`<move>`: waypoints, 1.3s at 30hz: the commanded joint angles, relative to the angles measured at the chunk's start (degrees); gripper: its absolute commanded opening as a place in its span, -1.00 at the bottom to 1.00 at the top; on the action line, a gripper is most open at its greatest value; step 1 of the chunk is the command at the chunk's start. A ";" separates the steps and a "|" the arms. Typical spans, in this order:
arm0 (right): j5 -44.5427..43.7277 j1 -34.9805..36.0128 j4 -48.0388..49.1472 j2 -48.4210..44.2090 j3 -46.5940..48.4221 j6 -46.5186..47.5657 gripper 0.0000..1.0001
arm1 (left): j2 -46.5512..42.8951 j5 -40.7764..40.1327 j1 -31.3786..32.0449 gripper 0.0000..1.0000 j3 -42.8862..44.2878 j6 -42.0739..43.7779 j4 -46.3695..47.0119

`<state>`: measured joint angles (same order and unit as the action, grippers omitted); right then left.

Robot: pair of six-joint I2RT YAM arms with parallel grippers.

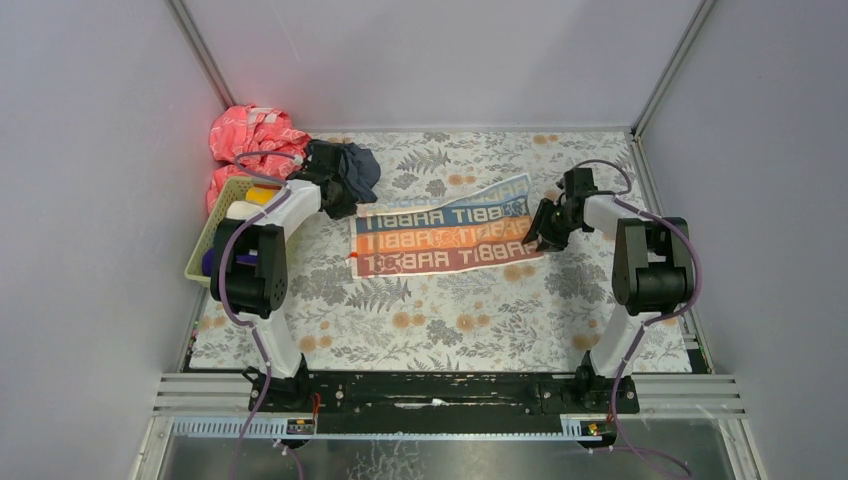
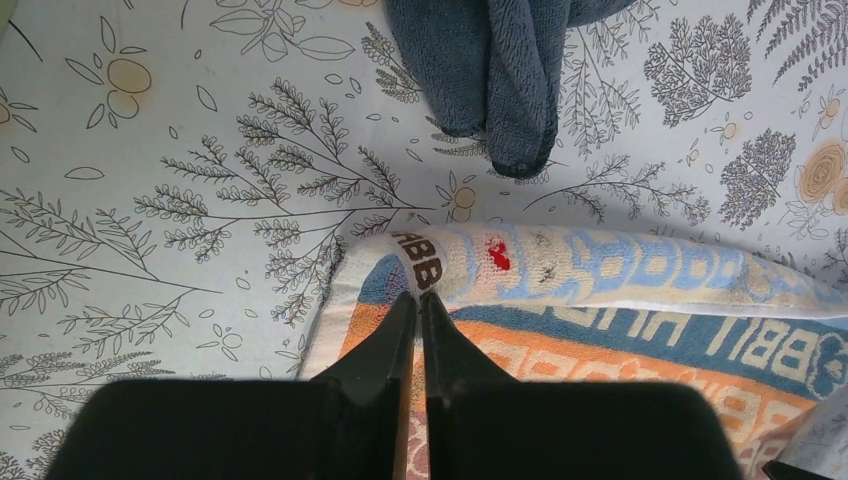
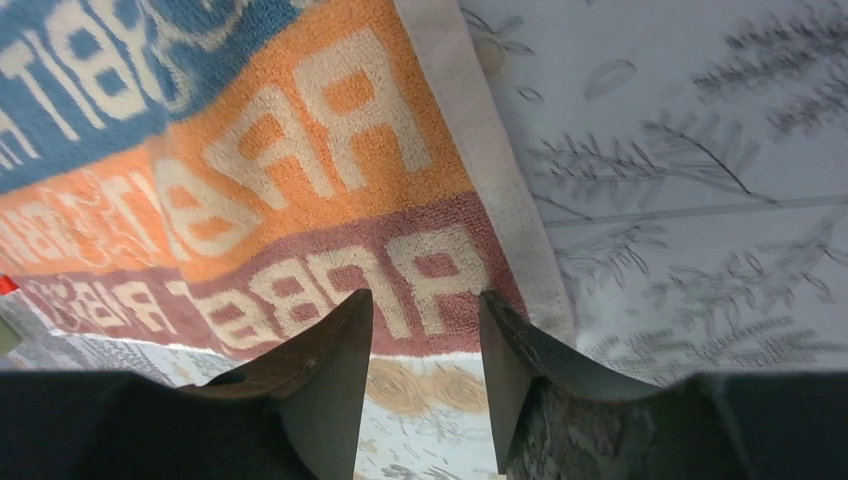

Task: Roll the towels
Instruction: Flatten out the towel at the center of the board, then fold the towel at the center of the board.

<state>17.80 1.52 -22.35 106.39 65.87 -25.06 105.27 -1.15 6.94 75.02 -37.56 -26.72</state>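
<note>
Top external view, far left corner: a crumpled pink-red patterned cloth (image 1: 250, 135) lies against the wall. Just in front of it is a pale green plastic basket (image 1: 203, 245) holding a yellow towel roll (image 1: 262, 194) and a white towel roll (image 1: 240, 210), both partly hidden by the left arm.

Next to the right, the left gripper (image 1: 335, 198) reaches to the far left corner of the cream terry towel printed "RABBIT" in blue, orange and maroon bands (image 1: 445, 232). Just behind it sits a bunched dark grey-blue towel (image 1: 358, 168).

In the left wrist view that dark towel (image 2: 490, 70) lies apart from the printed towel (image 2: 620, 330). The printed towel's far edge is folded over onto itself. The left gripper (image 2: 418, 298) is clenched, its tips meeting at the folded corner. Whether cloth is nipped between them cannot be told.

The printed towel lies spread flat at the middle of the grey-and-orange floral table covering (image 1: 450, 315), slightly askew.

At its right end the right gripper (image 1: 545, 238) hangs over the near right corner. In the right wrist view its fingers (image 3: 335, 340) stand apart, released, holding nothing. The maroon band of the towel (image 3: 250, 170) shows in the gap, with the covering (image 3: 680, 150) to the right.
</note>
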 commanded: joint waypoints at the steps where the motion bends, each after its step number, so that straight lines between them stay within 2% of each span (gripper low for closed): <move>1: -4.53 -1.72 0.96 -5.32 -5.94 -2.74 0.02 | -0.71 -0.25 -0.66 -1.00 0.83 0.91 0.12; 6: -9.10 -2.55 0.53 -8.35 -11.40 -3.09 0.03 | -0.51 -0.28 -0.91 -1.00 0.72 1.00 -0.09; 9: -8.05 -2.49 2.31 -10.73 -11.04 -2.26 0.03 | -0.06 0.40 -0.93 -1.00 1.26 1.30 -0.09; 15: -2.13 -2.49 3.66 -9.11 2.84 9.03 0.12 | 2.07 1.49 -0.94 -1.00 3.46 2.22 -1.43; 20: 1.05 -2.59 3.57 -0.79 14.83 20.66 0.35 | 3.18 1.63 -0.96 -1.00 4.33 2.32 -2.29; 24: 4.71 -2.66 -1.80 9.22 26.86 31.20 0.40 | 4.03 1.98 -1.13 -1.00 5.29 2.38 -3.03; 27: 4.89 -2.66 -5.92 15.77 36.38 36.95 0.33 | 4.46 2.07 -1.23 -1.00 5.68 2.49 -3.43; 32: 5.85 -2.66 -9.90 23.52 45.39 43.60 0.09 | 4.98 1.94 -1.48 -1.00 6.12 2.80 -3.68; 39: 9.20 -2.58 -15.22 29.75 51.90 49.83 0.04 | 5.67 2.23 -1.58 -1.00 6.35 3.05 -4.04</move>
<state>23.14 -0.82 -32.95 134.58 112.86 18.85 110.08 0.58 5.89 79.40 -35.92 -29.43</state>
